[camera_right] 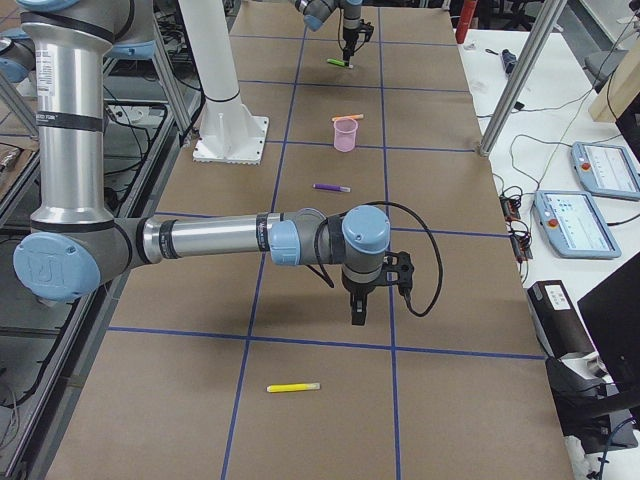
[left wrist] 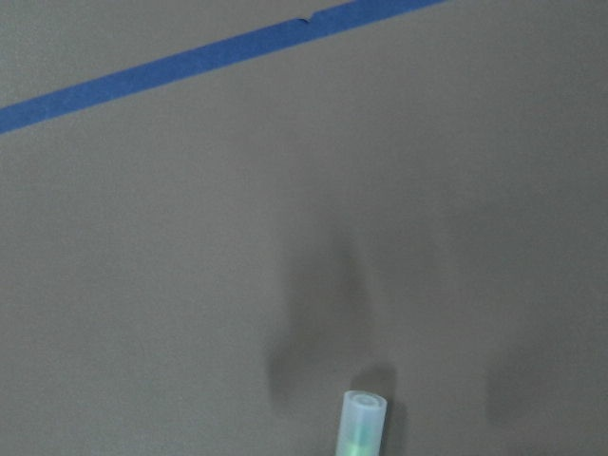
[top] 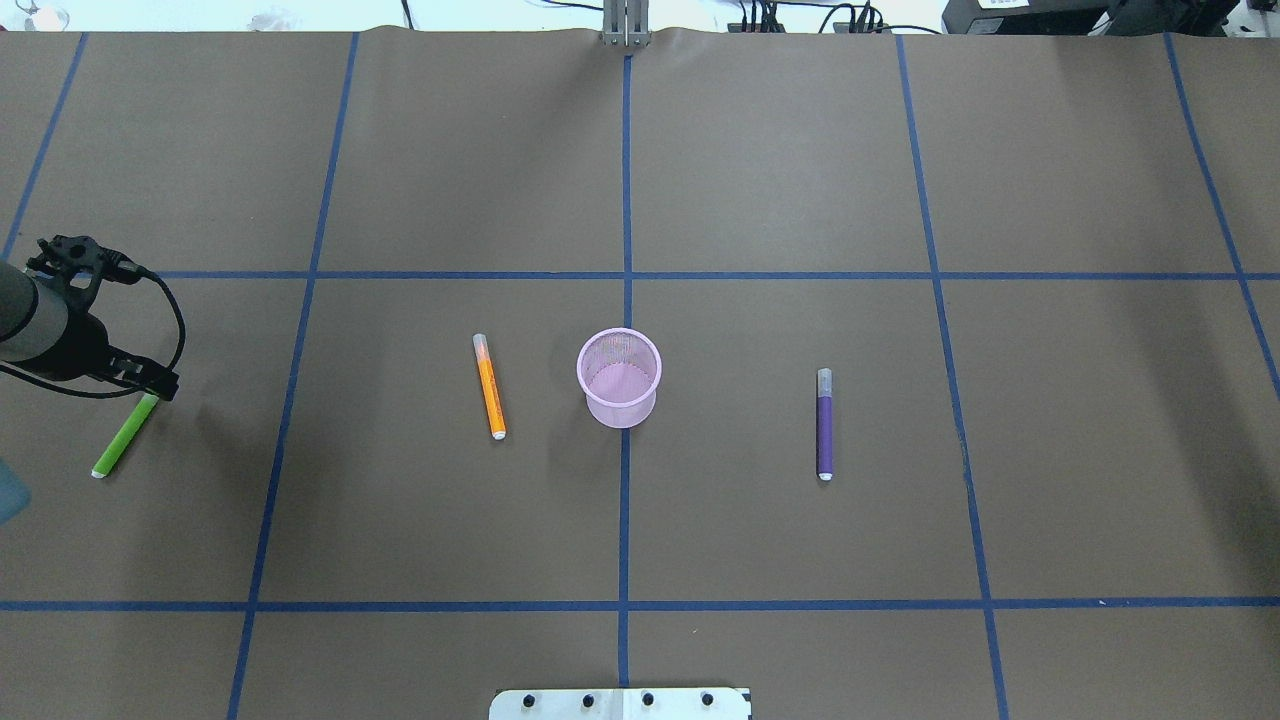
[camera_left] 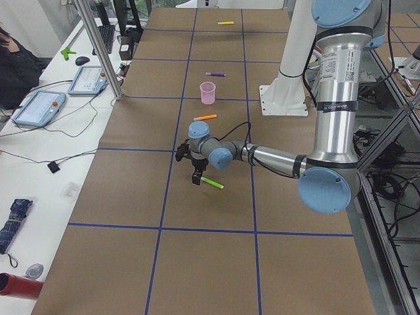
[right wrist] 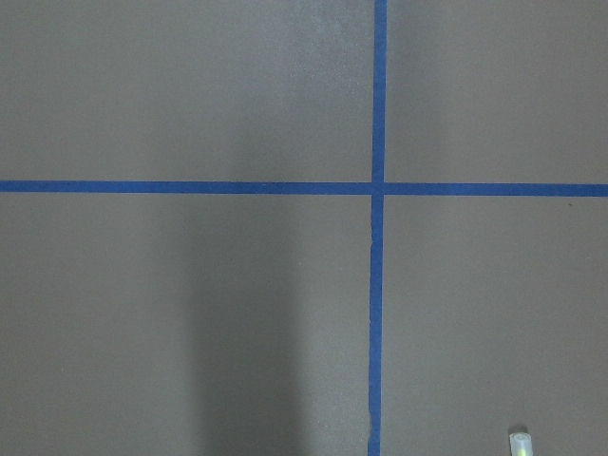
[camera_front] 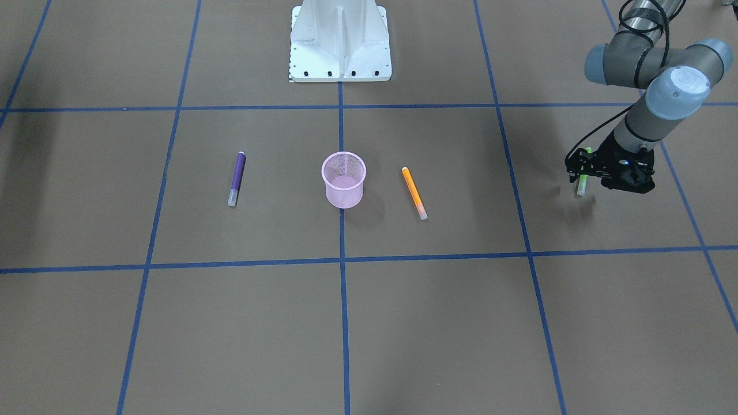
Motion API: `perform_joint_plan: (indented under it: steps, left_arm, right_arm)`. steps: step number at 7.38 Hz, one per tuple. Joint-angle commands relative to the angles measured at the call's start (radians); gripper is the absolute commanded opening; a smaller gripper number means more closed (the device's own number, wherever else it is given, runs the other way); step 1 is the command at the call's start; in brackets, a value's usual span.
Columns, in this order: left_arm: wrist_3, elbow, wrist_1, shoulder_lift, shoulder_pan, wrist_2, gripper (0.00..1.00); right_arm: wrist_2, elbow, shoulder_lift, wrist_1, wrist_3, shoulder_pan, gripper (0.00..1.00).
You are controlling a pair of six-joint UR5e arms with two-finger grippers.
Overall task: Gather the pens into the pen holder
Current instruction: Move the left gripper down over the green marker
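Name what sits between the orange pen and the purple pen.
The pink mesh pen holder stands upright between the orange pen and the purple pen, touching neither. The overhead view shows this.

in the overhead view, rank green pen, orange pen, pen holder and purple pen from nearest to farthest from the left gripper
From the left gripper:
1. green pen, in its grip, far left
2. orange pen, left of centre
3. pen holder, centre
4. purple pen, right of centre
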Motion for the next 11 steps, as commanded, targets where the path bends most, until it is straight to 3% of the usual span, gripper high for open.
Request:
perform_joint_plan:
  steps: [1, 5, 8, 11]
  left_arm:
    - [0.001, 0.002, -0.006, 0.001, 0.0, -0.002, 0.8]
    - [0.0, 0.012, -0.008, 0.001, 0.009, -0.002, 0.81]
    - [-0.002, 0.06, -0.081, 0.002, 0.015, -0.004, 0.81]
    - [-0.009, 0.052, -0.077, 0.002, 0.015, -0.086, 0.81]
  right_arm:
    - [0.0, -0.009, 0.003, 0.002, 0.0, -0.001, 1.0]
    - [0.0, -0.009, 0.003, 0.002, -0.001, -0.001, 1.0]
    - [0.0, -0.009, 0.004, 0.003, -0.001, -0.001, 1.0]
    - [-0.002, -0.012, 0.004, 0.003, -0.001, -0.001, 1.0]
